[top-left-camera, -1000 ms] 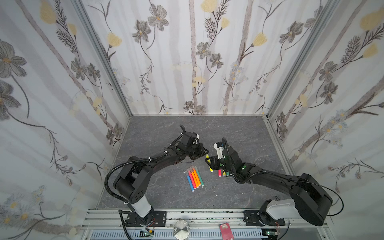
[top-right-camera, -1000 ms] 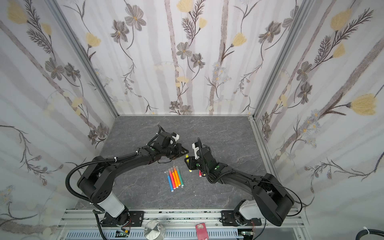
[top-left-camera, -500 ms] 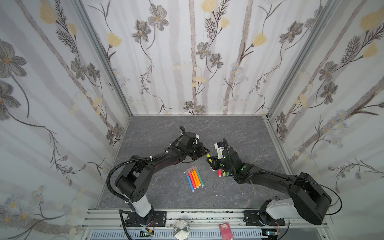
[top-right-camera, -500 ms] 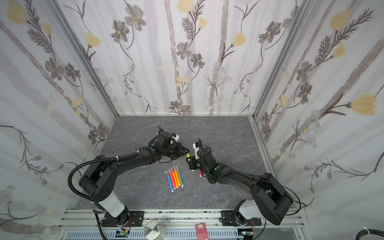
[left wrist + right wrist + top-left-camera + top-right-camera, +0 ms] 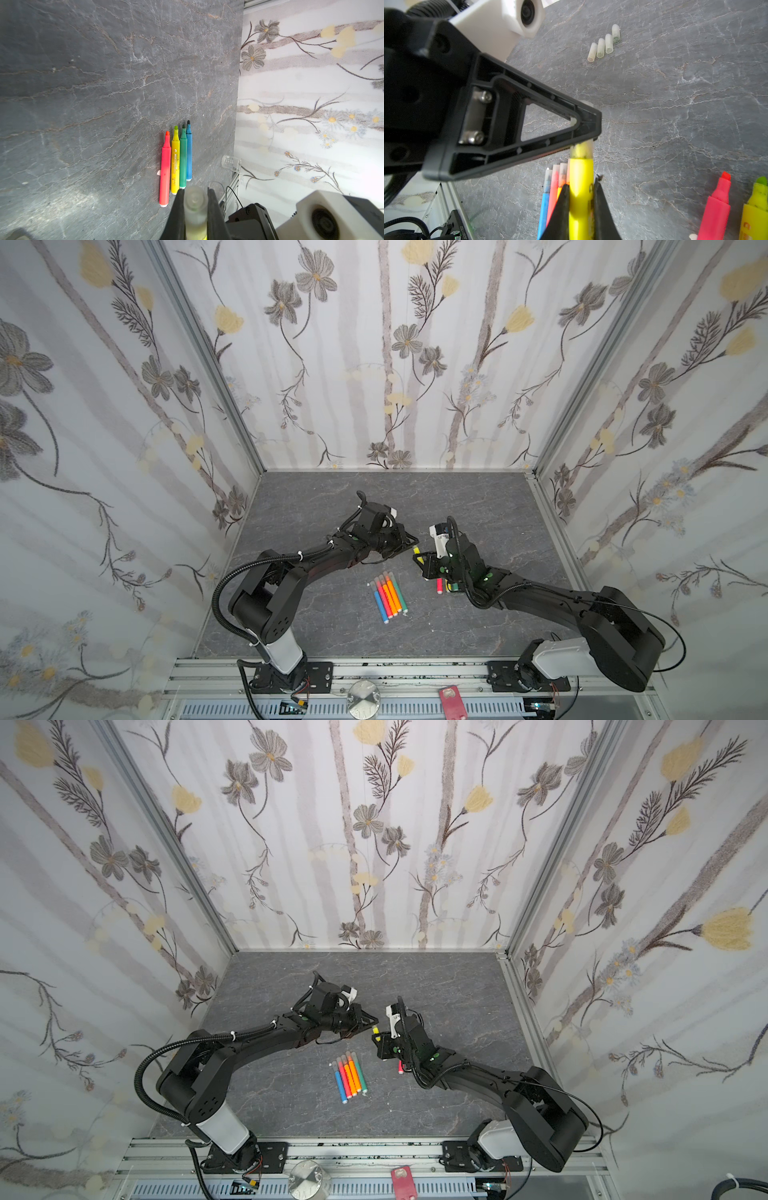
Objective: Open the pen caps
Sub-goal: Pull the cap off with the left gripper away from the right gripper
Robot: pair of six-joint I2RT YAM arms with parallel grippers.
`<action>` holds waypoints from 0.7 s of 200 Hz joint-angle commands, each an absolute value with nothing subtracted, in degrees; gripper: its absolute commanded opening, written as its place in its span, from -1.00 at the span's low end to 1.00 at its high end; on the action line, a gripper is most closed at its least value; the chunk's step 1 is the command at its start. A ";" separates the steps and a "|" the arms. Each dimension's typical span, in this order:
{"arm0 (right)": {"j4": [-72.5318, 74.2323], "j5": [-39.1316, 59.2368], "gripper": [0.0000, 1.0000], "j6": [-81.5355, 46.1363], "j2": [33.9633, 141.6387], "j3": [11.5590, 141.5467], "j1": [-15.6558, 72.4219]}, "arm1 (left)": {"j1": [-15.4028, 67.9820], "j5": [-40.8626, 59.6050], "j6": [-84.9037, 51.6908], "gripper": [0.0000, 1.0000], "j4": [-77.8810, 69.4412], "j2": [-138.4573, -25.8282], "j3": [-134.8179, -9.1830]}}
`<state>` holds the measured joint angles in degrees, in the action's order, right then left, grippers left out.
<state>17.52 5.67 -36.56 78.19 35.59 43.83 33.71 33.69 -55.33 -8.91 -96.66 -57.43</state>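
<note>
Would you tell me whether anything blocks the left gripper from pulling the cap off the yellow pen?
Nothing visible does. The left gripper is shut on the cap, the right gripper on the yellow pen; loose caps and other pens lie apart on the table.

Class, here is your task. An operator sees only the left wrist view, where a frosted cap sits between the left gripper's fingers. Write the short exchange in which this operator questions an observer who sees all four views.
Operator: My left gripper pinches the cap. Is anything holding the pen behind it?
Observer: Yes. In the right wrist view, the right gripper is shut on the barrel of the yellow pen.
Operator: Where are the caps that are already off?
Observer: The right wrist view shows four loose caps lying side by side on the table.
</note>
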 commanded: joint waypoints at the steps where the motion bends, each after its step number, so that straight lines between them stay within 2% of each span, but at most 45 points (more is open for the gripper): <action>1: 16.68 6.75 -1.00 -36.17 77.21 34.81 44.21 | 31.25 28.44 -52.32 -1.00 -8.31 -96.59 -58.57; 83: 15.66 5.15 -1.00 -37.63 73.49 30.85 45.97 | 25.52 25.69 -46.23 -1.00 -2.10 -97.91 -62.69; 140: 9.25 -2.79 -1.00 -38.87 77.09 32.19 46.58 | 19.45 25.85 -41.58 -1.00 2.00 -93.56 -61.25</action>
